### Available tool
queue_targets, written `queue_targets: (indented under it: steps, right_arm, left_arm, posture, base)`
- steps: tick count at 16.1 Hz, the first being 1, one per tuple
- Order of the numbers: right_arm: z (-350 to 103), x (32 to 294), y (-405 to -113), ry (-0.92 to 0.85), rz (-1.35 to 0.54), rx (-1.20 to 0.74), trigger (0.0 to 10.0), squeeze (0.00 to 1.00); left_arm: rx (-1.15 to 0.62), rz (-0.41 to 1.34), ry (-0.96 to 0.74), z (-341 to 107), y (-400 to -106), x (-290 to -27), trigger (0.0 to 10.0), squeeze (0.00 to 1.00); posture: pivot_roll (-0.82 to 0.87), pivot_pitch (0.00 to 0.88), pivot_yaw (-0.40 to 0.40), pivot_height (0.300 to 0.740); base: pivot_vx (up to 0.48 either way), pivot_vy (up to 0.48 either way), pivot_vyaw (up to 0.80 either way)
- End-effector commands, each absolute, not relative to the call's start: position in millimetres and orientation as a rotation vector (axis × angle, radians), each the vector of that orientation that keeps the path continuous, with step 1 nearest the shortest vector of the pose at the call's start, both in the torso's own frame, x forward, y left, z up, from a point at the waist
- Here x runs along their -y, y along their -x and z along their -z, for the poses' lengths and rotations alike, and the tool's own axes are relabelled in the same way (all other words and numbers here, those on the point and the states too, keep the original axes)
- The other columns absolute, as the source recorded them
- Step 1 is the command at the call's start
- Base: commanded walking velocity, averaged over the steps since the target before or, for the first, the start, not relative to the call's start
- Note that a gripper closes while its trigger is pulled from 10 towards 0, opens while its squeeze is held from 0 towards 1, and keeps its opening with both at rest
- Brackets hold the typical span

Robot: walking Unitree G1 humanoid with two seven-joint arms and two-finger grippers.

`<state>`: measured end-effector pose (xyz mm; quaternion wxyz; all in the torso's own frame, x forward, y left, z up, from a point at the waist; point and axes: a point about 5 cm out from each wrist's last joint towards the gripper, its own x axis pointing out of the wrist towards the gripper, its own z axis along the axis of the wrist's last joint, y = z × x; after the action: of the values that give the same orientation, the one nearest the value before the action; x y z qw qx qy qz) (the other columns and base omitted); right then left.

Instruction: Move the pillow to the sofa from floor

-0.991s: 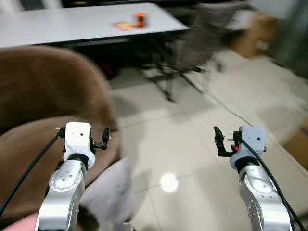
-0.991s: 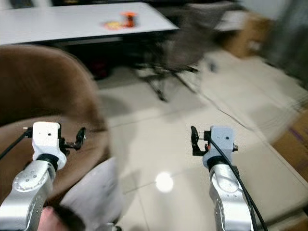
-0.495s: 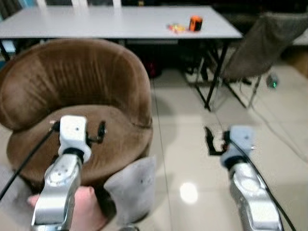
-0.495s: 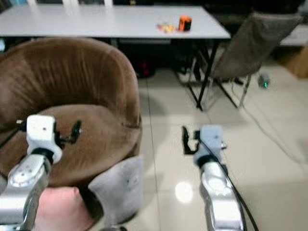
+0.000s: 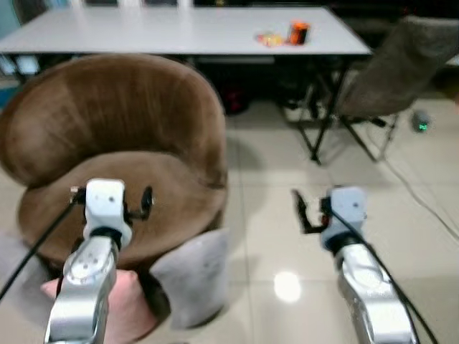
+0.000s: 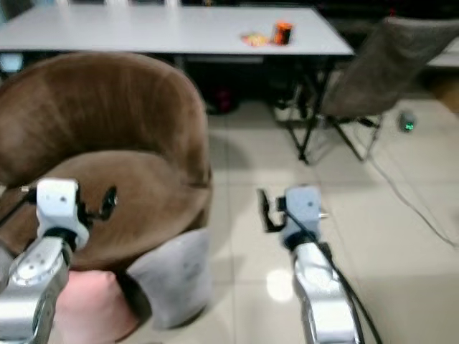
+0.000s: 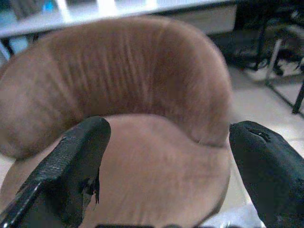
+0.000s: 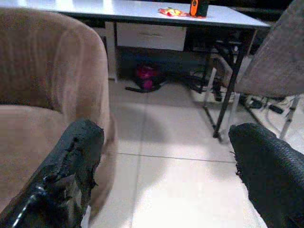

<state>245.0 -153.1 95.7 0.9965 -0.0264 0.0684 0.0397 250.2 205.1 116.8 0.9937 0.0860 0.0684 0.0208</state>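
A grey pillow (image 5: 190, 276) stands on the tiled floor, leaning against the front of the round brown sofa (image 5: 107, 143). A pink pillow (image 5: 133, 309) lies beside it on the left, partly behind my left arm. My left gripper (image 7: 166, 156) is open and held above the sofa's seat (image 7: 142, 166); one of its fingers (image 5: 147, 201) shows in the left eye view. My right gripper (image 8: 166, 161) is open over bare floor to the right of the sofa, higher than the grey pillow. Neither gripper holds or touches anything.
Behind the sofa stands a long white table (image 5: 179, 32) with an orange object (image 5: 298, 32) on it. A grey folding chair (image 5: 391, 72) is at the back right, and a cable (image 5: 423, 204) runs across the floor. Open tiled floor (image 5: 265, 215) lies right of the sofa.
The camera has swung left, so the sofa and both pillows have come into fuller view. Both arms keep the same raised pose with fingers apart.
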Motion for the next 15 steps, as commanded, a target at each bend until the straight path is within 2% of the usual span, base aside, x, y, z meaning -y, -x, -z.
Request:
queue_targets:
  steps: [1, 7, 8, 11, 12, 13, 15]
  right_arm:
    - [-94, 160, -242, 0.035, -0.063, -0.152, 10.0, 0.0]
    - [-96, 167, -246, 0.012, 0.006, -0.13, 10.0, 0.0]
    - [-96, 168, -247, 0.092, 0.004, -0.122, 10.0, 0.0]
    - [-97, 169, -248, 0.071, 0.033, -0.106, 10.0, 0.0]
    - [-98, 171, -248, 0.11, 0.077, -0.099, 10.0, 0.0]
    - [-93, 172, -249, 0.084, 0.09, -0.153, 10.0, 0.0]
    - [-92, 167, -249, 0.054, 0.061, -0.143, 10.0, 0.0]
  left_arm:
    - [-0.119, -0.021, -0.195, -117, -249, -198, 10.0, 0.0]
    - [-0.075, -0.012, -0.211, -120, -249, -191, 10.0, 0.0]
    - [-0.083, -0.022, -0.21, -119, -248, -192, 10.0, 0.0]
    - [-0.081, -0.023, -0.221, -118, -248, -194, 10.0, 0.0]
    - [-0.078, -0.019, -0.221, -119, -247, -194, 10.0, 0.0]
    - [-0.077, -0.015, -0.216, -120, -248, -195, 10.0, 0.0]
    - [-0.075, 0.004, -0.186, -120, -248, -196, 10.0, 0.0]
  posture:
    - [-0.08, 0.0, 0.018, 0.74]
    - [-0.08, 0.0, 0.003, 0.74]
    - [-0.08, 0.0, 0.001, 0.74]
    - [-0.07, 0.0, 0.01, 0.74]
    - [-0.07, 0.0, 0.01, 0.74]
    - [-0.06, 0.0, 0.013, 0.74]
    - [-0.06, 0.0, 0.013, 0.74]
  base:
    - [0.0, 0.0, 0.8]
    - [0.0, 0.0, 0.8]
    - [0.0, 0.0, 0.71]
    - [0.0, 0.0, 0.77]
    - [0.0, 0.0, 0.0]
    - [0.0, 0.0, 0.0]
    - [0.0, 0.0, 0.0]
